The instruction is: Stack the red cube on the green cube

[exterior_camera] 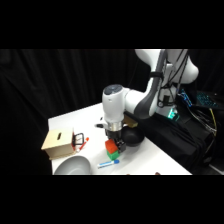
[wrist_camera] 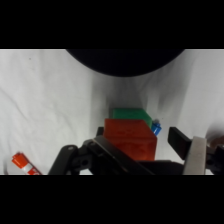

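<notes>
Red cube (wrist_camera: pixel 131 139): plain red-orange faces, between the fingers, resting on the green cube
Green cube (wrist_camera: pixel 131 114): bright green, just beyond, partly hidden
Gripper (wrist_camera: pixel 145 150): open around the red cube
Writing: none readable

Black curtain (exterior_camera: pixel 60 80) behind a white table (exterior_camera: pixel 155 157), dark cabled equipment (exterior_camera: pixel 200 130) at its right side.

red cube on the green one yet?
On. In the side view the small red-orange cube sits atop the bright green cube; the gripper is open.
</notes>
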